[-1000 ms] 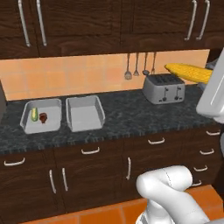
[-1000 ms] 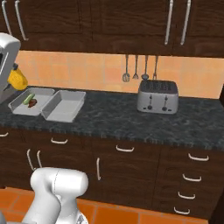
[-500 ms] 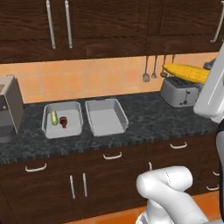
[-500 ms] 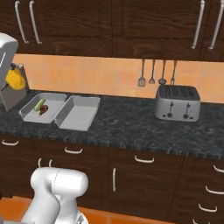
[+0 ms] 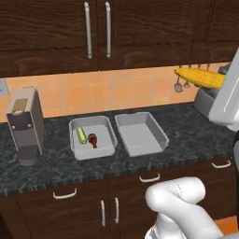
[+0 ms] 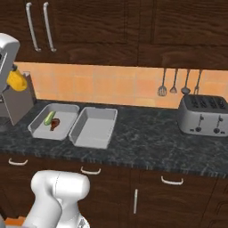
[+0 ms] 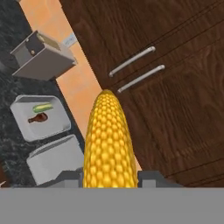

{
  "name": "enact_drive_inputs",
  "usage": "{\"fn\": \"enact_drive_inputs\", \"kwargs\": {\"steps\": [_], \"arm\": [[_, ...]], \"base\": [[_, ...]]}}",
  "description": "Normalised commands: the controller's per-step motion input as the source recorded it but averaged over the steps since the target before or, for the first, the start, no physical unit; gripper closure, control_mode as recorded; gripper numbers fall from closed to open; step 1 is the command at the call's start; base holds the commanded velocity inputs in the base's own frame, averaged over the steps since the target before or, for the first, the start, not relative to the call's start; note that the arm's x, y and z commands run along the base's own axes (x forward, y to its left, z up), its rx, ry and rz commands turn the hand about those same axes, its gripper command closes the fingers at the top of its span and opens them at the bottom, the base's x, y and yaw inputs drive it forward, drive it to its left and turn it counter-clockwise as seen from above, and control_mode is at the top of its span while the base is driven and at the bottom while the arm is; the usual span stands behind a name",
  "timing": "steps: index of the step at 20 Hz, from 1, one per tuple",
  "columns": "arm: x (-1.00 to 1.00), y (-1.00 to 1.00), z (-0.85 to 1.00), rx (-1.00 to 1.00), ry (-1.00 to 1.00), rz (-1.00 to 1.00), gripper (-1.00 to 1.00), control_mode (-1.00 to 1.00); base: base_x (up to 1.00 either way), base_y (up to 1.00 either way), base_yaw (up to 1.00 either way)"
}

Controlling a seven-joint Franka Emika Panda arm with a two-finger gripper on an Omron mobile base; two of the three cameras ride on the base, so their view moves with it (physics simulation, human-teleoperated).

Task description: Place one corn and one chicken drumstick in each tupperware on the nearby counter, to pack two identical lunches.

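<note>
The claw (image 7: 110,177) is holding the plain yellow corn cob (image 7: 108,142) clamped between its two fingers, high in the air in front of the dark wooden wall cabinets (image 5: 98,28). On the black speckled worktop (image 5: 186,130) two grey tupperware trays are standing side by side, with a narrow gap between them. The left tray (image 5: 91,138) is containing the pale corn with green husk (image 5: 81,135) and one brown chicken drumstick (image 5: 92,139), lying just beside each other. The right tray (image 5: 141,133) is holding nothing. A grey coffee machine (image 5: 25,125) is standing left of the trays, and a silver toaster (image 6: 204,115) is well apart to the right.
</note>
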Motion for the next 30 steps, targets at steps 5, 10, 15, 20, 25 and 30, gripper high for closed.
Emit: {"fn": "enact_drive_inputs", "kwargs": {"steps": [5, 10, 15, 20, 25, 30], "arm": [[0.0, 0.0, 0.0, 0.0, 0.0, 0.0, 1.0, 1.0], [0.0, 0.0, 0.0, 0.0, 0.0, 0.0, 1.0, 1.0], [0.0, 0.0, 0.0, 0.0, 0.0, 0.0, 1.0, 1.0], [0.0, 0.0, 0.0, 0.0, 0.0, 0.0, 1.0, 1.0], [0.16, -0.02, -0.92, -0.06, 0.06, 0.0, 1.0, -1.0], [0.44, -0.03, -0.83, -0.01, 0.09, 0.0, 1.0, -1.0]], "base": [[0.36, -0.03, -0.01], [0.49, -0.15, 0.0], [0.28, -0.04, 0.0], [0.07, -0.05, 0.0], [0.0, 0.0, 0.0], [0.0, 0.0, 0.0]]}}
